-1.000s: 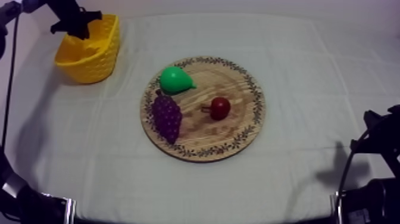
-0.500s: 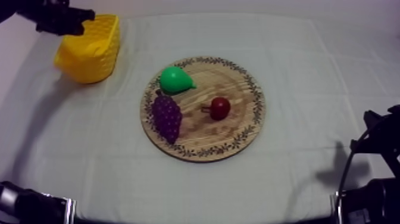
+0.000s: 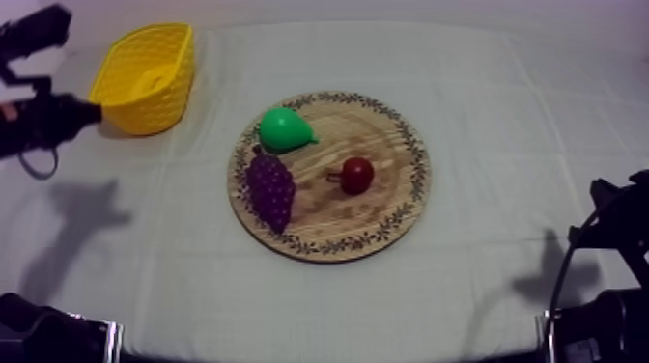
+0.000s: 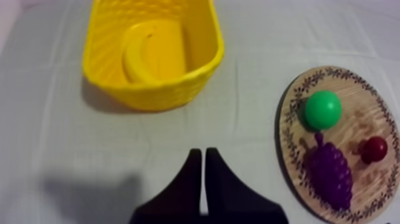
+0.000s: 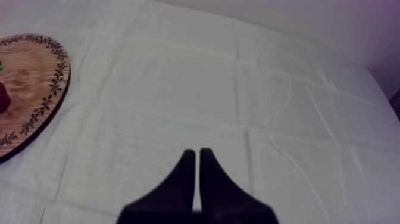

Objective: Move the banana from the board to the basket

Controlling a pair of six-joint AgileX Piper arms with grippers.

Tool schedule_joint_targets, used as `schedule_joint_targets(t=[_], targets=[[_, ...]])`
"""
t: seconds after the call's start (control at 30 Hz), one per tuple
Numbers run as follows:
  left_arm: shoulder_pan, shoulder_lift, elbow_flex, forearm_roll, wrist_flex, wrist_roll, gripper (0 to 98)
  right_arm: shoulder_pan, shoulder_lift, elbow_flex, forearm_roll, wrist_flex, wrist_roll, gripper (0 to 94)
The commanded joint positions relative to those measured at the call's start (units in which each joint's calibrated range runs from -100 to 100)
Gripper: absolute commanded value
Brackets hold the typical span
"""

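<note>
**Mia:** What is the biggest thing there?

**Ben:** The table (image 3: 502,145) with its grey-white cloth. It lies under both arms.

**Mia:** And the next biggest?

**Ben:** The round wooden board (image 3: 391,183). It is in front of the left end effector (image 4: 203,152), off to one side and well apart from it. It is off to one side of the right end effector (image 5: 197,154) too, also well apart.

**Mia:** Then the basket?

**Ben:** Yes. The yellow basket (image 4: 149,95) stands in front of the left end effector. It is near, but they do not touch.

**Mia:** What are the end effectors doing?

**Ben:** The left one has its two black fingers pressed together. Nothing is between them, and they touch nothing. It hangs over bare cloth. The right one is the same: closed tight, empty, over bare cloth.

**Mia:** Where is the banana?

**Ben:** The banana (image 4: 152,53) lies inside the yellow basket, down on its bottom. It is ahead of the left end effector and apart from it.

**Mia:** What is on the board?

**Ben:** The grapes (image 4: 330,173), the pear (image 4: 323,109) and the small red fruit (image 4: 375,149). The pear is just beside the grapes, a bit farther ahead of the left end effector. The small red fruit sits on the far side of the grapes from it.
</note>
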State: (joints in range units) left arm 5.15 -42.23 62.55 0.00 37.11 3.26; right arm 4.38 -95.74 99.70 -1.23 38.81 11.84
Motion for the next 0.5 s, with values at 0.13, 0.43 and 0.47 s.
schedule_joint_targets(t=[0.13, 0.43, 0.47], targets=[[-1.75, -24.29, 17.09, 0.01, -0.13, -0.26, 0.1, -0.01, -0.02, -0.03, -0.01, -0.02, 0.01, 0.4], [-1.3, -44.74, 26.93, -1.44, 4.58, 0.91, 0.1, -0.01, -0.02, -0.03, -0.01, -0.02, 0.01, 0.4], [-1.25, -46.45, 27.97, -1.6, 5.03, 1.01, 0.1, -0.01, -0.02, -0.03, -0.01, -0.02, 0.01, 0.4]])
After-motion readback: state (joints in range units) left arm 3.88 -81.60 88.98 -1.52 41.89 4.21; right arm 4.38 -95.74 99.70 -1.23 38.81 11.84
